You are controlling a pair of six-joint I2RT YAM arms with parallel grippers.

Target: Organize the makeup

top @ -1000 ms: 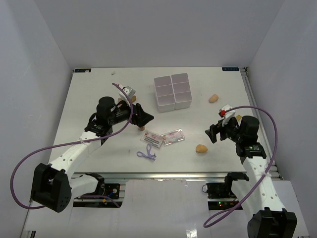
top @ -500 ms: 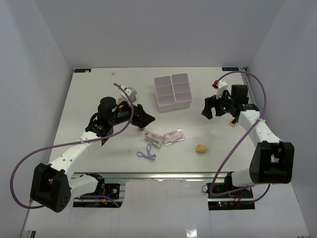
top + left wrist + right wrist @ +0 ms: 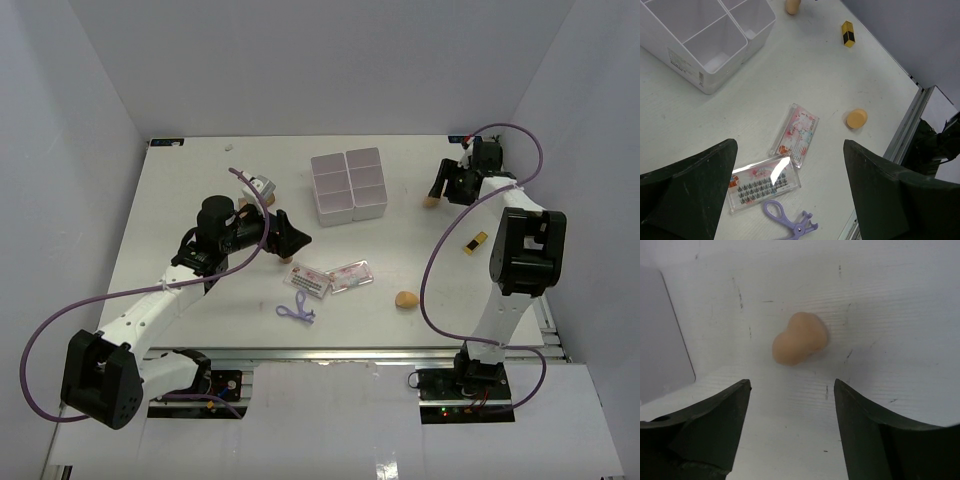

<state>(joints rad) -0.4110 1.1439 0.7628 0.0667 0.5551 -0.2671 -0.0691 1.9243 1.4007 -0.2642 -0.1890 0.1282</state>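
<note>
Right end effector [image 3: 791, 385]: fingers spread wide, nothing held. It hovered near the far right corner of the counter [image 3: 180, 200]. Tan sponge [image 3: 800, 345] lay on the surface just ahead of the fingertips, not between them.

Left end effector [image 3: 790, 145]: also spread and empty, above two clear packets [image 3: 795, 135] toward the middle of the near edge.

Risks, as judged:
- Closing the right fingers from this position would likely catch only the sponge's near end. It is soft and rounded, so it could squirt away from the fingertips.
- The packets lie flat and meet at one corner, so pinching one could drag the other.

View notes: only the right wrist view showed the gap between fingertips and sponge — from overhead the arm crowded it. The overhead view alone placed the white box [image 3: 348, 185] relative to both arms. The left wrist view added the purple tool [image 3: 790, 222], the yellow tube [image 3: 847, 34] and a second sponge [image 3: 857, 118].
</note>
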